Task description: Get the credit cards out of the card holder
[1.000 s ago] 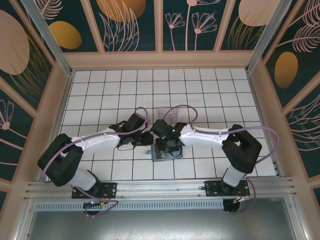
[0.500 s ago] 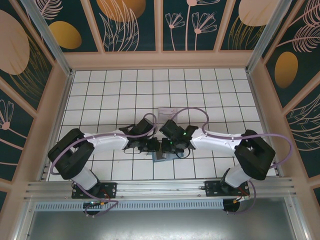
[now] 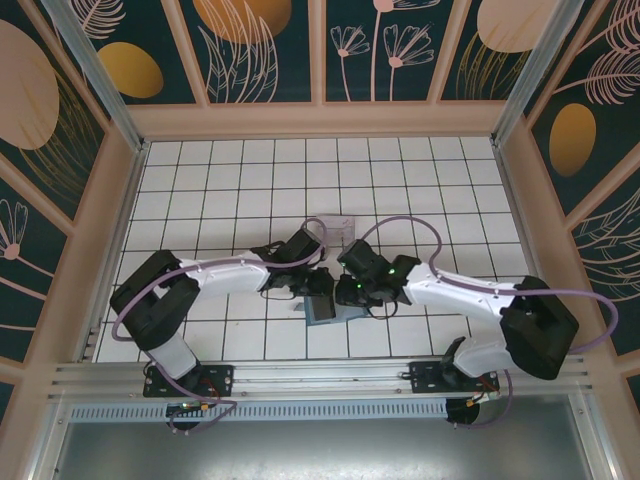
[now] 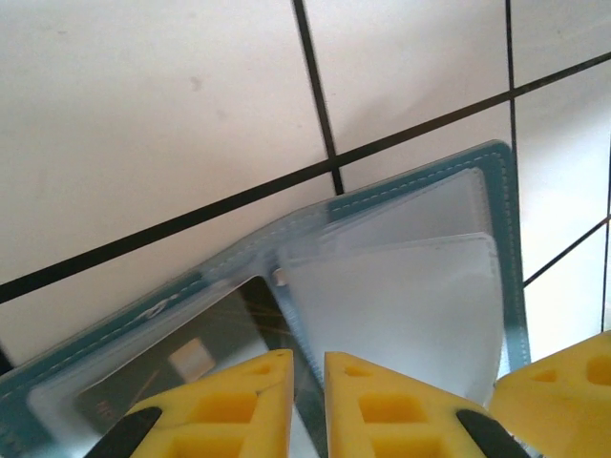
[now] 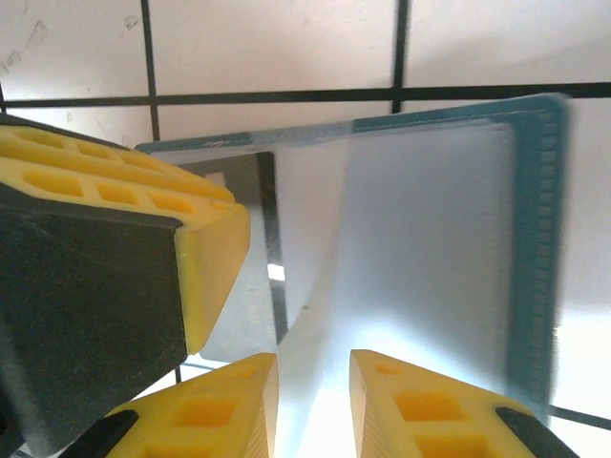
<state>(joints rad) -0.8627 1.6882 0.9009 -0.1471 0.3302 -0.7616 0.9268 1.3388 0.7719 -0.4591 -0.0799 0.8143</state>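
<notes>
Both arms have swung toward the right side of the tiled table [image 3: 230, 190] since the earlier frames, the right elbow now close to the near right corner, while the card holder [image 3: 320, 311] has stayed open and flat near the middle of the near edge. The left gripper [image 3: 318, 285] and right gripper [image 3: 347, 293] meet just above it. In the left wrist view, the left gripper [image 4: 308, 367] shows only a narrow slot over the holder's fold [image 4: 420, 286]; whether it pinches a pocket cannot be told. A dark credit card [image 4: 220, 324] sits in the adjoining clear pocket. In the right wrist view, the right gripper [image 5: 313, 367] stands slightly parted above the holder [image 5: 535, 239], beside the card [image 5: 243, 315].
</notes>
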